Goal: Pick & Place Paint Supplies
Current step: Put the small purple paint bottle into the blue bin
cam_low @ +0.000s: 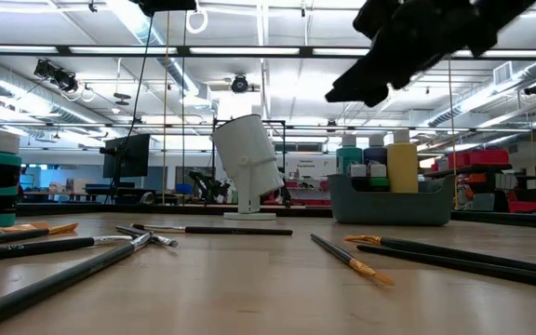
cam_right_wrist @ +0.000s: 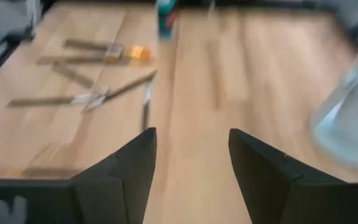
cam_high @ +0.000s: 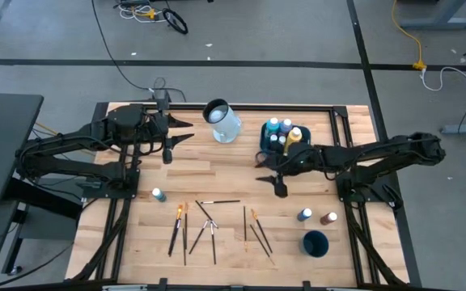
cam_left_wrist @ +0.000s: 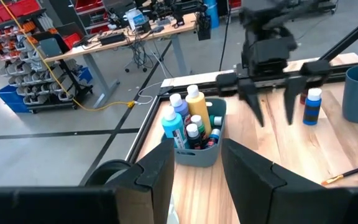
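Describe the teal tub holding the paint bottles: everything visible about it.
The teal rectangular plastic tub stands upright on the wooden table, at its far edge towards the right side, beside the pale jug. It has rounded corners and low, smooth walls. Inside stand several white-capped paint bottles, blue and teal ones plus a taller yellow bottle, some upright and rising above the rim, others leaning or lying lower. The right gripper hangs open just in front of it, touching nothing. No brushes lie against it.

— What stands at the wooden table (cam_high: 314, 129)'s far edge?
— A tilted pale-blue-and-white jug (cam_high: 222, 121), with the teal tub (cam_high: 277, 139) to its right.
— And the dark blue cup (cam_high: 315, 243)?
— Near the table's front right corner.
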Controlling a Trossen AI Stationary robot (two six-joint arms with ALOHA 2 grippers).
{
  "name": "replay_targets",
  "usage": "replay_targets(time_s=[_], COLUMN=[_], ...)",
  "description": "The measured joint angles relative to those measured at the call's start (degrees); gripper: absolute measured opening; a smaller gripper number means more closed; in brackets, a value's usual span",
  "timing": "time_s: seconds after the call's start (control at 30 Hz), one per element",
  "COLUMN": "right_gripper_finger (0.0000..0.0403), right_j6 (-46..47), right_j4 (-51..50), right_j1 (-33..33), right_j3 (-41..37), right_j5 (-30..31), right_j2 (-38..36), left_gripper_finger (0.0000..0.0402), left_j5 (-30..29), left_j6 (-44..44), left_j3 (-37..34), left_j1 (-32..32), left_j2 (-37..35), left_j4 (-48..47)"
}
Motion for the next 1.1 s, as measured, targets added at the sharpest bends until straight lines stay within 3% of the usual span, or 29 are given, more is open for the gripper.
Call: replay_targets(time_s=[0.13,0.27,0.47,0.57,0.7,1.1], right_gripper_finger=[0.0204,0.0204,0.0204,0.0204,0.0204,0.0204], right_j6=[2.55,6.71,16.64,18.53,18.72,18.40], right_j4=[-22.97,-39.82,-54.79,-61.12,-65.84,-66.86], right_j1=[4.16,8.27,13.80,16.84,19.96,23.75], right_j3=[11.37,19.12,21.06,21.03,21.05,21.00], right_j5=[2.46,2.65,-5.16,-5.70,-5.42,-4.11], right_j2=[0.63,2.24,3.62,4.52,6.17,12.83], left_gripper_finger=[0.0142,0.0142,0.0142,0.0142,0.0142,0.0142], left_j5=[0.00,0.00,0.02,0.03,0.04,-3.48], left_j6=[-0.04,-0.09,-0.78,-1.59,-2.68,0.34], left_j3=[0.00,0.00,0.00,0.00,0.07,0.00], left_j1=[0.00,0.00,0.00,0.01,0.00,0.06], left_j2=[0.00,0.00,0.65,1.62,4.22,8.39], left_j4=[0.49,0.69,0.80,0.49,1.12,10.43])
